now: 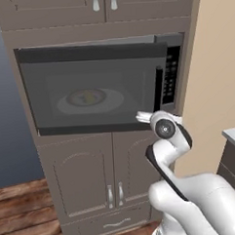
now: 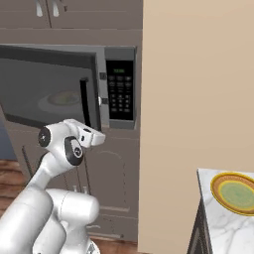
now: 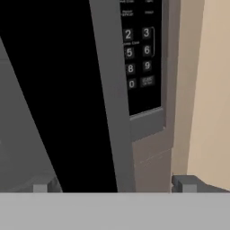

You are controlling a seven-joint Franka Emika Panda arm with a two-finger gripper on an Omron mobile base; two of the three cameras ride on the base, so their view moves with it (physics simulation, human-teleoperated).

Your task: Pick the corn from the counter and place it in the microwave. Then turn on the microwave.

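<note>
Corn (image 1: 89, 97) lies on the plate (image 1: 113, 101) inside the microwave (image 1: 64, 88), axis unclear; pincer (image 3: 114, 185) apart.

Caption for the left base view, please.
Corn on the plate behind the microwave door, arm raised toward the keypad.

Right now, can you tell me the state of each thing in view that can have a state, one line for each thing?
microwave: door nearly shut, slightly ajar at the handle side; green display lit.
corn: inside the microwave, lying on the white plate, seen through the glass.
gripper: open, holding nothing, facing the door edge and keypad.
cabinet doors below the microwave: shut.
round dish on the counter: upright, nothing on it.
</note>
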